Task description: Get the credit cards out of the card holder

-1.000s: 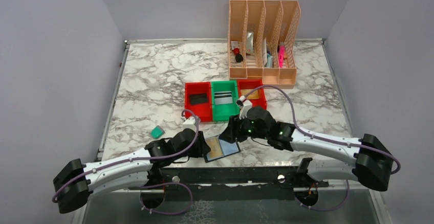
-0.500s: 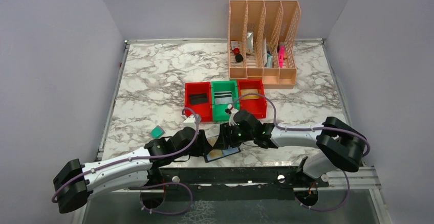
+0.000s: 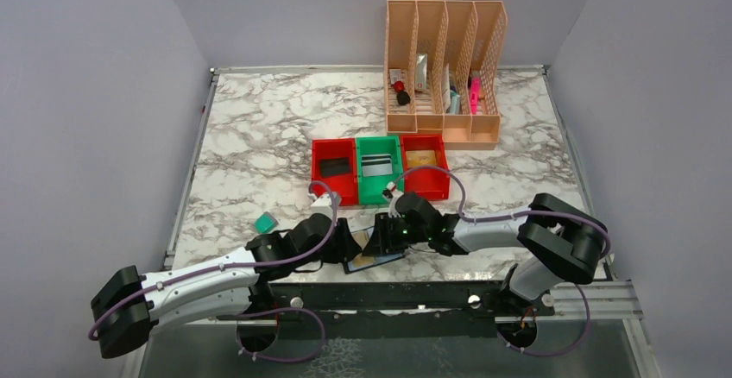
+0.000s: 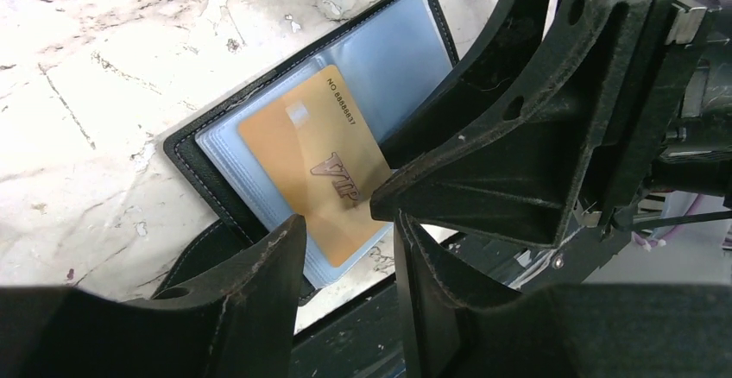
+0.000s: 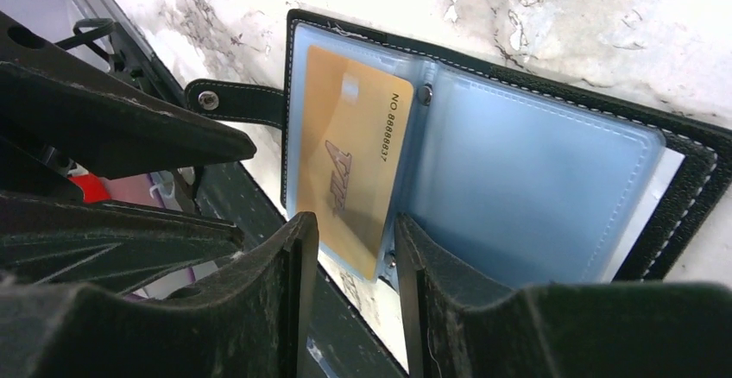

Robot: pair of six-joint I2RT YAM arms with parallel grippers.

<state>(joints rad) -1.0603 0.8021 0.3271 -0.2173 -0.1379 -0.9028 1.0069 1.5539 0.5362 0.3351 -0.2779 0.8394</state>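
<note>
On marble table (image 5: 604, 24), stitched card holder (image 5: 526, 197)

The black card holder (image 5: 535, 188) lies open, flat on the marble tabletop, mid-frame; a gold VIP card (image 5: 350, 158) sits in its left blue-grey sleeve.

White arms (image 3: 198, 281), black joints, purple cables (image 3: 496, 217)

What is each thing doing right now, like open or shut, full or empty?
card holder, open, lying flat
gold card, tucked in a pocket, not out yet
left end effector, open, over the card's end
right end effector, open, over the card's end
green bin, two cards inside
</note>
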